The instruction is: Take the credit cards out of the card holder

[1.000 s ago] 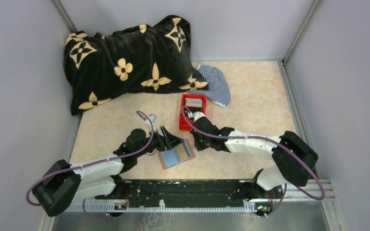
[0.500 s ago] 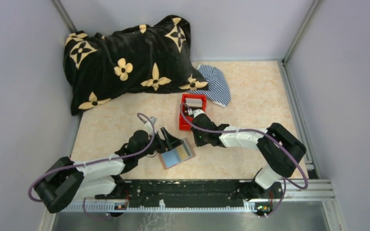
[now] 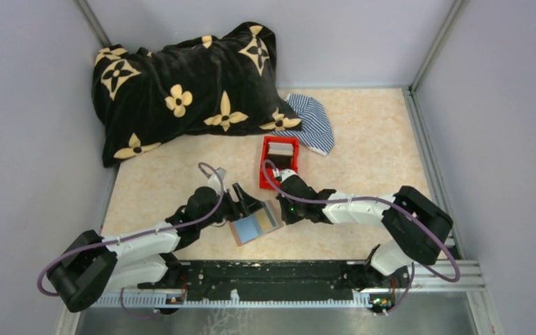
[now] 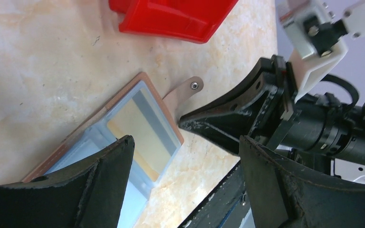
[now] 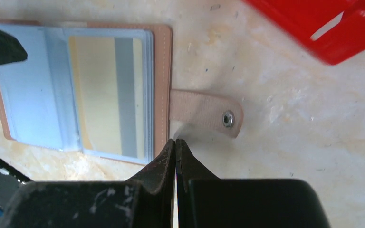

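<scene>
The card holder (image 3: 239, 235) lies open on the table between both arms, its snap tab (image 5: 204, 113) sticking out to the side. A yellow credit card with a grey stripe (image 5: 105, 90) sits in a clear sleeve on one page. The other page looks light blue (image 5: 28, 102). My right gripper (image 5: 176, 141) is shut, with its tip on the table at the base of the tab and nothing between the fingers. My left gripper (image 4: 185, 140) hovers open over the holder's (image 4: 138, 90) far edge, one finger (image 4: 100, 180) above the blue page.
A red open-top box (image 3: 280, 160) stands just behind the holder, close to the right wrist. A black flowered pillow (image 3: 181, 87) and a striped cloth (image 3: 314, 122) lie at the back. Metal rails edge the table on the right and at the front.
The right arm swung its elbow in and back out, and its shut tip settled at the holder's tab. The left arm barely moved. The holder stays in place.
</scene>
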